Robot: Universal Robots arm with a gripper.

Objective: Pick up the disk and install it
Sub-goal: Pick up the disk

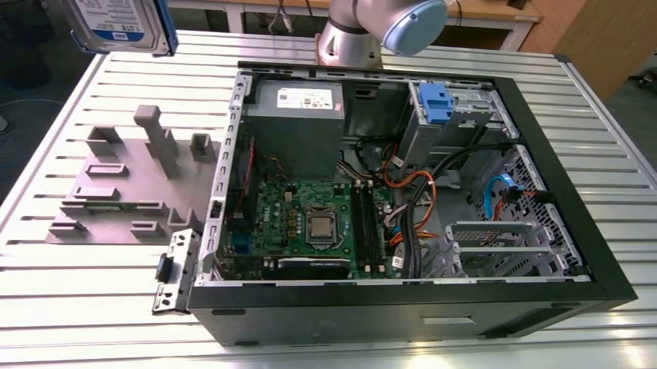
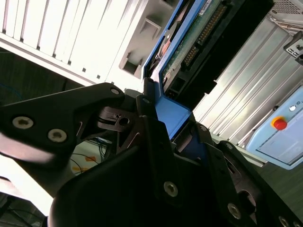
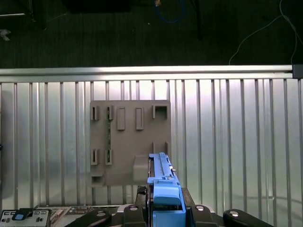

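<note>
The disk (image 1: 115, 23), a silver drive with a white-and-blue label in a blue carrier, hangs high over the table's far corner at the exterior view's left. In the second wrist view my gripper (image 2: 173, 119) is shut on the disk's blue carrier (image 2: 176, 113), with the drive's green underside (image 2: 199, 33) reaching away from the black fingers (image 2: 150, 124). In the first wrist view the disk (image 3: 163, 182) is seen edge-on, held by the gripper (image 3: 164, 210) well above the grey fixture plate (image 3: 128, 142).
An open computer case (image 1: 405, 192) lies on the slatted metal table (image 1: 123, 300), with a grey power supply (image 1: 298, 104), motherboard (image 1: 308, 223) and a blue bracket (image 1: 436, 104) in its drive bay. The grey fixture plate (image 1: 128, 184) sits beside it. The arm's base (image 1: 359, 34) stands behind.
</note>
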